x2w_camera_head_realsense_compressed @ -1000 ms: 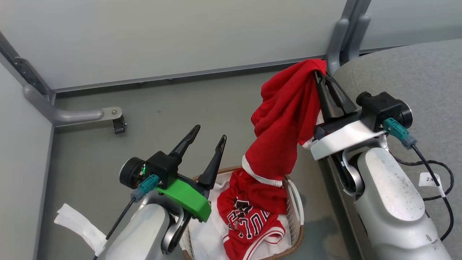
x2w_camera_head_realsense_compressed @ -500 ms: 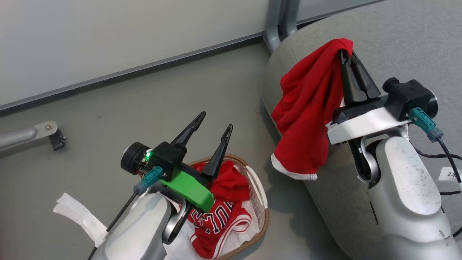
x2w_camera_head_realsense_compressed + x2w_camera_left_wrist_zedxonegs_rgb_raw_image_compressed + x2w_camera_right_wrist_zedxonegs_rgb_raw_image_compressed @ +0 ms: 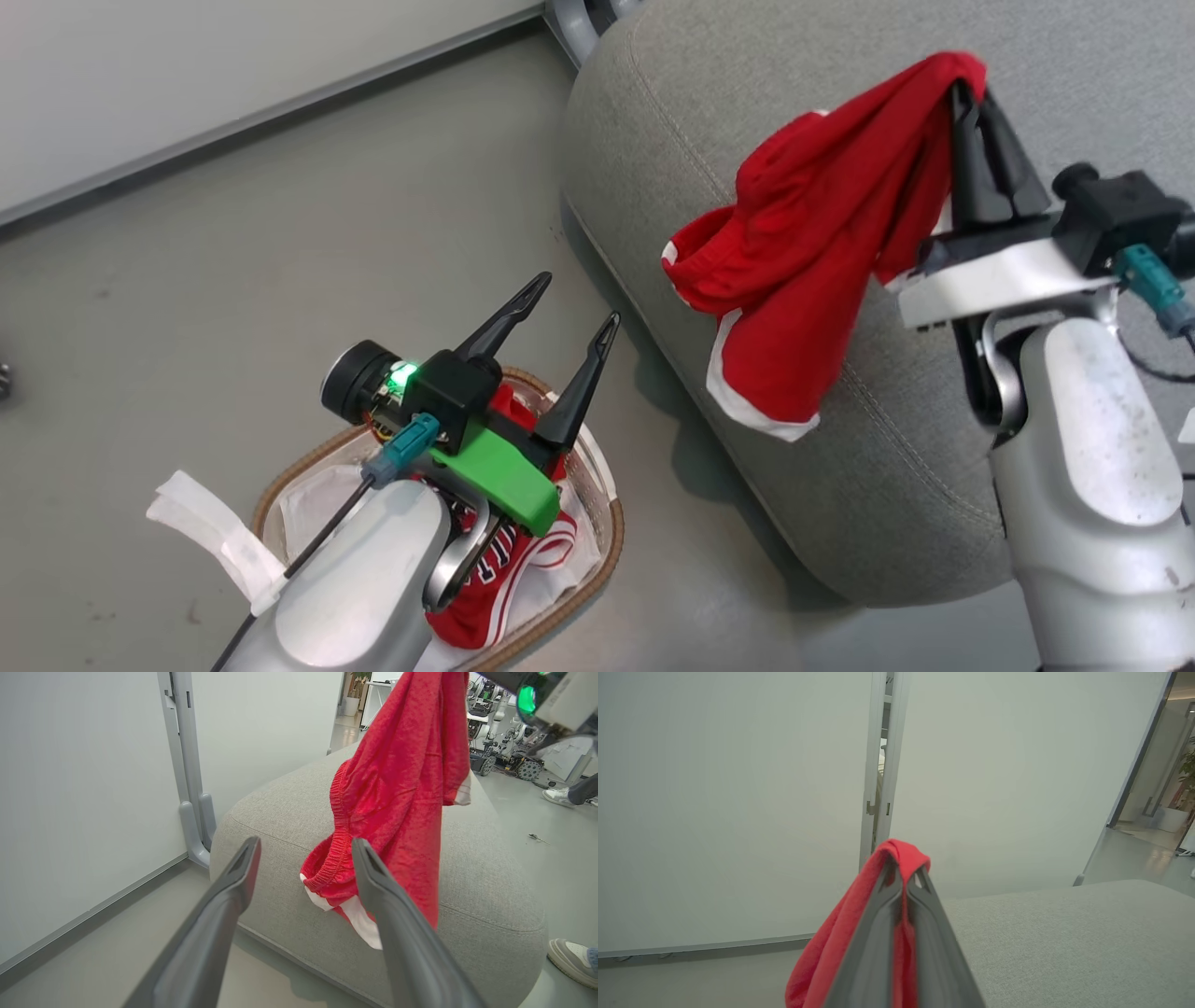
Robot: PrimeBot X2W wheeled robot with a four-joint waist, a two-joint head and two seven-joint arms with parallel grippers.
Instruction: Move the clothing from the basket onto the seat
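Your right gripper (image 3: 967, 90) has fingers clamped on red clothing (image 3: 812, 233) over the seat (image 3: 896, 485) at two o'clock, while your left gripper (image 3: 577, 299) hangs fingers apart above the basket (image 3: 611, 551) at seven.

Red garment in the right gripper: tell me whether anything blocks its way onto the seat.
Nothing visible does: the red garment hangs from the right gripper over the seat, with no other thing between them.

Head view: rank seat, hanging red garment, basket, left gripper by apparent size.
1. seat
2-3. red garment and basket: too close to rank; the left arm covers much of the basket.
4. left gripper, smallest despite sitting nearer the camera.
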